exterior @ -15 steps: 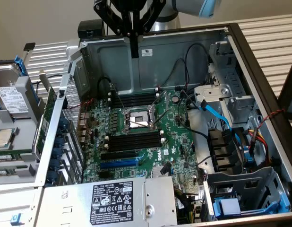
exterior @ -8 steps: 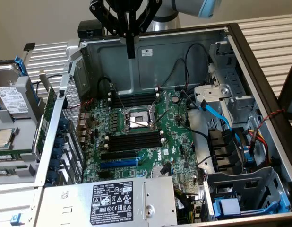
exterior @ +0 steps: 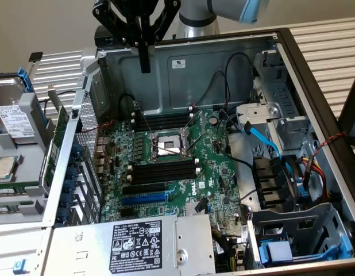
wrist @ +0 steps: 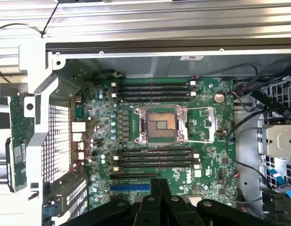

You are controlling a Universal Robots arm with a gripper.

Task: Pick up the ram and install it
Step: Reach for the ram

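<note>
The ram (exterior: 56, 144) is a narrow green stick with a white label, standing on edge just outside the open computer case's wall at the exterior view's left; in the wrist view the ram (wrist: 21, 136) lies beside the perforated case wall. My gripper (exterior: 144, 63) hangs high above the case's rear wall, fingers shut with nothing between them, well away from the ram. From the wrist camera the gripper (wrist: 159, 186) points down over the motherboard (wrist: 202, 155). Black memory slots (exterior: 163, 171) with white clips lie on both sides of the CPU socket (exterior: 166, 144).
A power supply (exterior: 137, 244) closes the case's near end. Drive cages (exterior: 292, 241) and loose blue, black and red cables (exterior: 263, 138) occupy the exterior view's right side. A hard drive (exterior: 14, 118) and a tray of parts (exterior: 8, 172) stand outside the case beyond the ram.
</note>
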